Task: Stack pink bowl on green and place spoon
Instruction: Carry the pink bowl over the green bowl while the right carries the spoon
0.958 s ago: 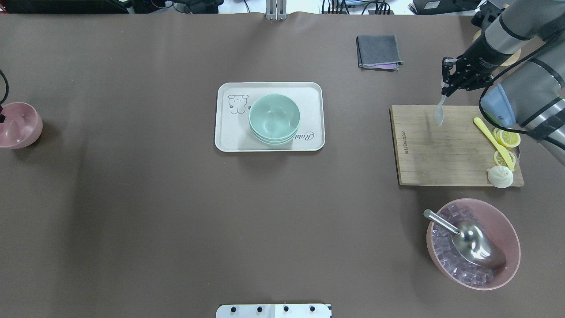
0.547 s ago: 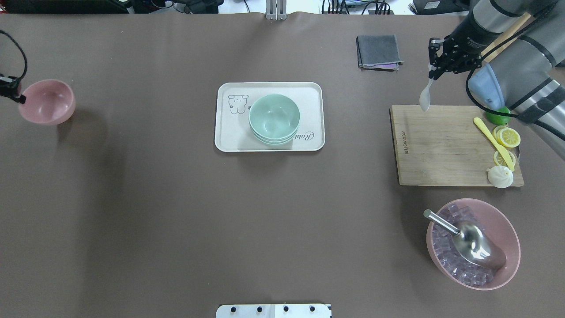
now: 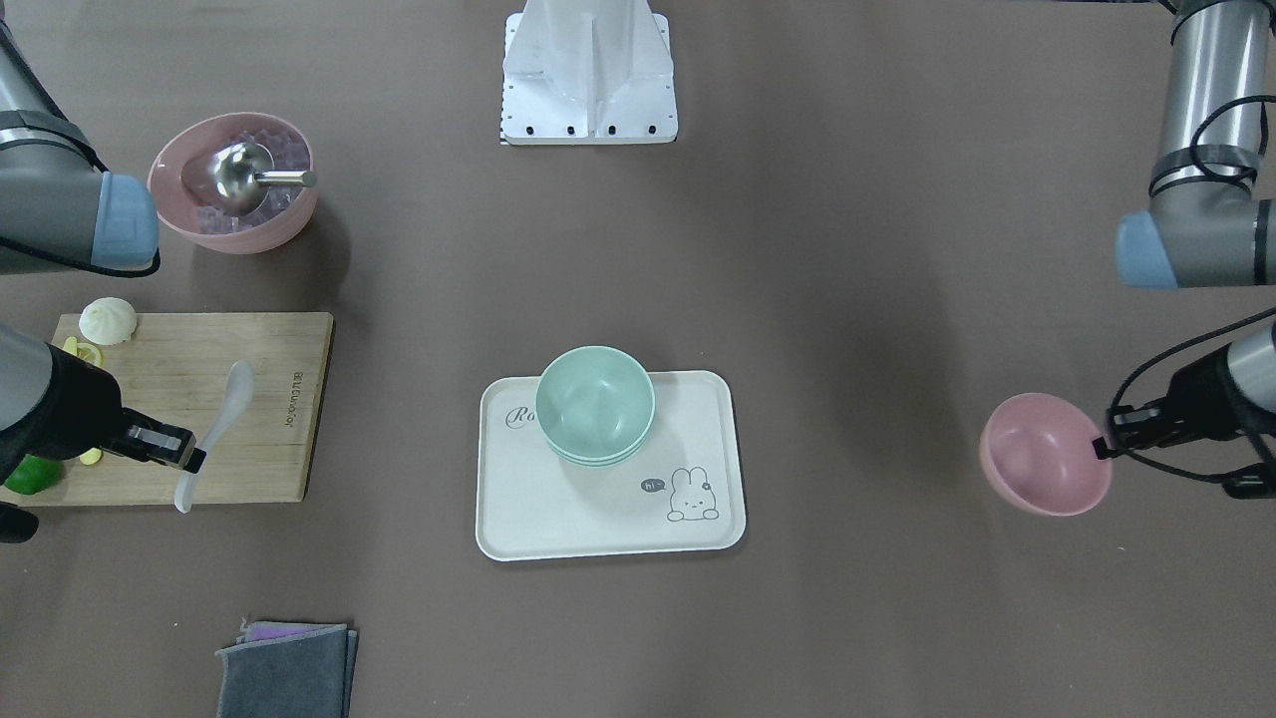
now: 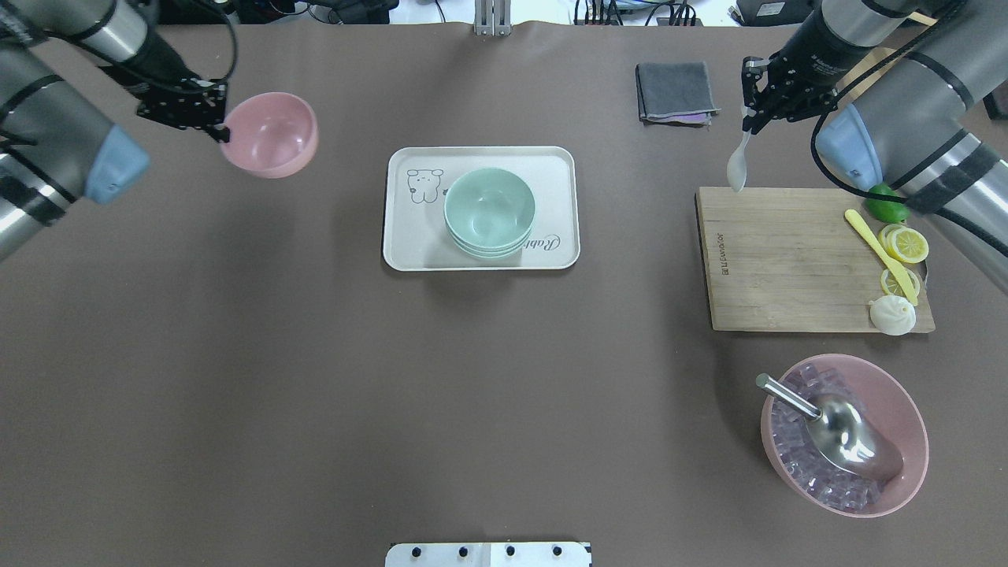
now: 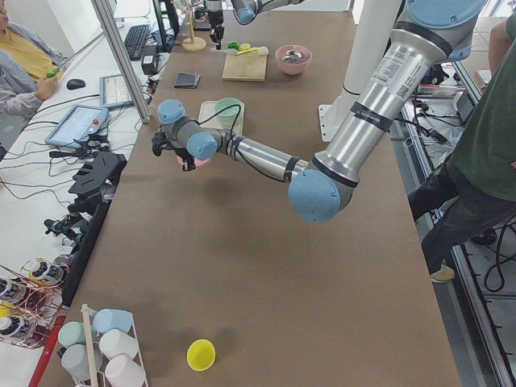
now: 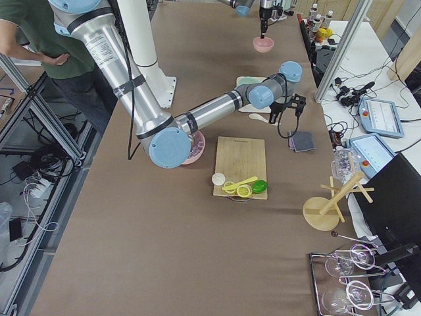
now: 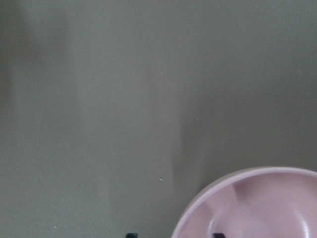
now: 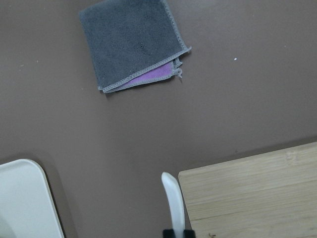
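My left gripper is shut on the rim of the small pink bowl and holds it in the air, left of and behind the tray. In the left wrist view the bowl fills the lower right. A stack of green bowls sits on the white tray. My right gripper is shut on the handle of a white spoon, which hangs above the far left corner of the cutting board. The spoon also shows in the right wrist view.
The board carries a yellow knife, lemon slices, a lime and a white bun. A large pink bowl with ice and a metal scoop stands at the near right. A folded grey cloth lies at the back.
My left gripper has carried the pink bowl from the far left edge rightward and back, toward the tray. My right gripper has moved the spoon left and back, to the board's far left corner.
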Available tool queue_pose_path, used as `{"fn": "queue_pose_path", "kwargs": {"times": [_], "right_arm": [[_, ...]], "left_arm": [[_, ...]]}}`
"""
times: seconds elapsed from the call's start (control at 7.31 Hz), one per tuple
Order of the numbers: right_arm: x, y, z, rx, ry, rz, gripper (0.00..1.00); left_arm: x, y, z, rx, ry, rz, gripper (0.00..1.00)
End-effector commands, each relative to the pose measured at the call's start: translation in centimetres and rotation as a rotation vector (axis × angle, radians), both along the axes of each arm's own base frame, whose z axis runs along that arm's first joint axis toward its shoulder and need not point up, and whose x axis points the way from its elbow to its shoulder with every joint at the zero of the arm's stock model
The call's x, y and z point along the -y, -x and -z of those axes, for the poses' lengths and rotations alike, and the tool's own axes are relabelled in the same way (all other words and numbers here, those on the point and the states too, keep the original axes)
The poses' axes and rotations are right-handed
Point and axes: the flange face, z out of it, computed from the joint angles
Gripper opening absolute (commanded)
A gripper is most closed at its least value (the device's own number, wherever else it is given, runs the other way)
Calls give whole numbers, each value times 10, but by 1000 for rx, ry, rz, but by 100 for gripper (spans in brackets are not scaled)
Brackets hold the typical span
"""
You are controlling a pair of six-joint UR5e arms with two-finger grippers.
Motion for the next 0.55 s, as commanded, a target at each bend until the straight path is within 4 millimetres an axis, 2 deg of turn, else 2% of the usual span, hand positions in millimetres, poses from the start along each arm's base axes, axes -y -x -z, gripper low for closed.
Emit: {"fn": "queue_pose_path", "kwargs": {"times": [0.0,0.14,0.27,0.41], "right_arm": [[-7,16,4,3,-10,25,0],[-7,20,11,11,-20,30,0],[-7,23,19,17,-20,29,0],[-7,27,30,27,-12,18,0]], "left_arm": [[-18,-78,114,-55,21,23,0],[-34,-113,145,-60,6,24,0],[-48,-139,172,-77,-2,4,0],[-61,-160,175,-63,-25,3,0]]}}
